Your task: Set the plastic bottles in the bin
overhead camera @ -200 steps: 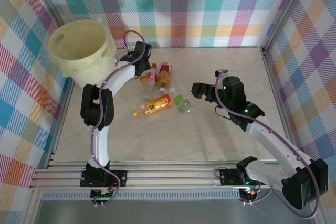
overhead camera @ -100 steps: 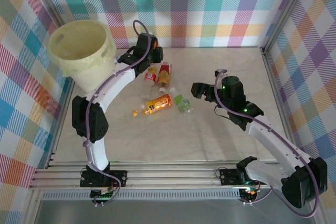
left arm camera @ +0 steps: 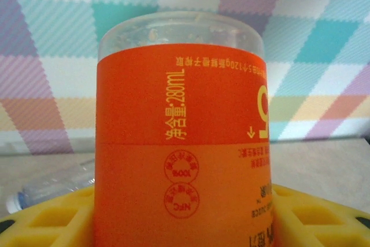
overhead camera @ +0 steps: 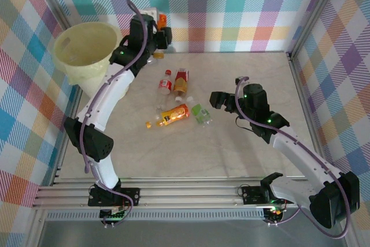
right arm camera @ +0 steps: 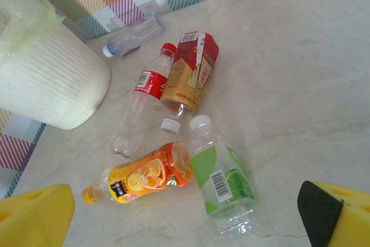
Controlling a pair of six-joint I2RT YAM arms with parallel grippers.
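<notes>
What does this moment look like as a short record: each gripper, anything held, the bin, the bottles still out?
left gripper: shut on orange-labelled bottle, raised beside the bin, not over it
right gripper: open, empty, hovering right of the loose bottles
bin: upright, far-left corner
loose bottles: five, lying down: clear bottle, red-capped bottle, red-and-tan bottle, orange fruit bottle, green-labelled bottle

Cream bin [overhead camera: 78, 73] stood upright, far left. Orange-labelled bottle [left arm camera: 179, 143] hung aloft near its rim. Juice bottle [right arm camera: 144, 174], green-labelled bottle [right arm camera: 222, 180] and red-capped bottle [right arm camera: 141, 102] lay on the table [overhead camera: 243, 143].
</notes>
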